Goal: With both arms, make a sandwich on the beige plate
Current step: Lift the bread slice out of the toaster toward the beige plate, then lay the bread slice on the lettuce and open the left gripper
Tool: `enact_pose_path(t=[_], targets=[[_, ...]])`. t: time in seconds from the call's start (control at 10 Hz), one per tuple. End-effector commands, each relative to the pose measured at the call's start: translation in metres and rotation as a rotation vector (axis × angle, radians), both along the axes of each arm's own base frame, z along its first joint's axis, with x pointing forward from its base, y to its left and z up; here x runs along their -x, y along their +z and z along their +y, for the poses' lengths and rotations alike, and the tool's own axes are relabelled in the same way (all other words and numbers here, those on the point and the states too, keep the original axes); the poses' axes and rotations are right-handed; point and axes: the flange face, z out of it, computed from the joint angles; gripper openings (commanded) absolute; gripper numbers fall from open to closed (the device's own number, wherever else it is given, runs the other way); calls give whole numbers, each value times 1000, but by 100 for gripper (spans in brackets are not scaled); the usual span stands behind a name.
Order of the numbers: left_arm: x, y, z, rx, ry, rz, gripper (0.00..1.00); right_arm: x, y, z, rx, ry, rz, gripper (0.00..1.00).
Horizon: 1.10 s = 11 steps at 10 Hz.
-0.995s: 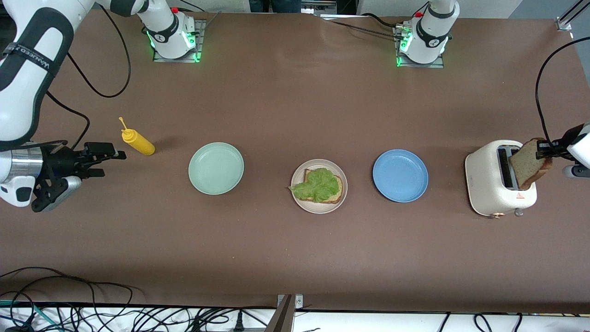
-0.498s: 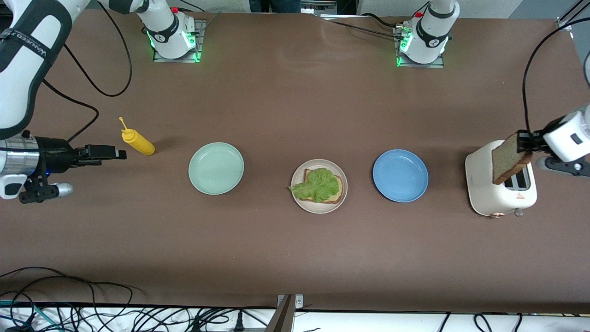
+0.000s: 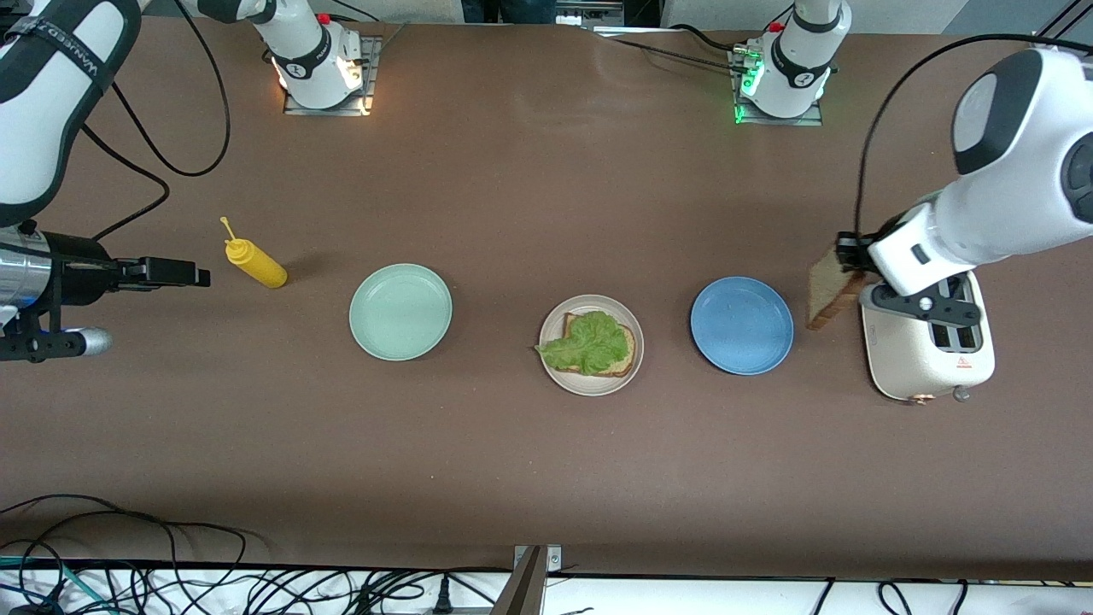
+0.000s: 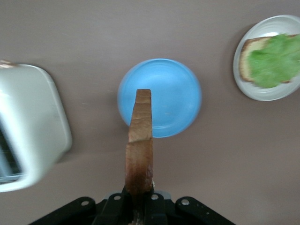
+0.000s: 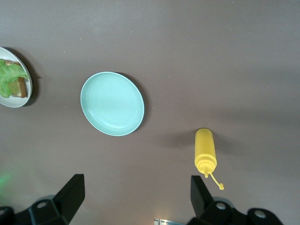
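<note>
The beige plate [image 3: 598, 386] sits mid-table with one bread slice [image 3: 630, 350] on it and a green lettuce leaf [image 3: 587, 343] on top. My left gripper [image 3: 847, 254] is shut on a second bread slice [image 3: 827, 297], held on edge in the air over the gap between the blue plate [image 3: 741, 325] and the toaster [image 3: 918, 363]. In the left wrist view this slice [image 4: 139, 140] sticks out from the left gripper [image 4: 139, 200], with the blue plate [image 4: 173, 101] under it. My right gripper [image 3: 184, 273] waits open and holds nothing, beside the mustard bottle [image 3: 254, 263].
A mint green plate [image 3: 400, 312] lies between the yellow mustard bottle and the beige plate. The white toaster stands at the left arm's end of the table. Cables run along the table edge nearest the front camera.
The left arm lifted the bread slice out of the toaster and carried it toward the blue plate. The right gripper drew back a little from the mustard bottle.
</note>
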Motion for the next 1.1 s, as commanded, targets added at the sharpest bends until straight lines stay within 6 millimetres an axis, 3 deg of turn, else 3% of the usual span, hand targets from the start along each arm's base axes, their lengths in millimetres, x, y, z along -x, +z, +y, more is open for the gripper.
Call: enact_pose_path(t=[0.0, 0.2, 0.5, 0.7, 1.0], targets=[[-12, -23, -41, 93, 66, 82, 0, -3, -3, 2, 28, -4, 34, 100], [-17, -43, -85, 196, 102, 141, 0, -7, -6, 11, 54, 1, 45, 100], [-47, -74, -107, 477, 175, 248, 0, -7, -1, 9, 64, 17, 32, 100], [-57, -90, -126, 562, 223, 233, 0, -4, 6, 16, 125, 63, 17, 100], [-73, -107, -133, 713, 286, 213, 0, -3, 0, -2, 123, 64, 14, 100]])
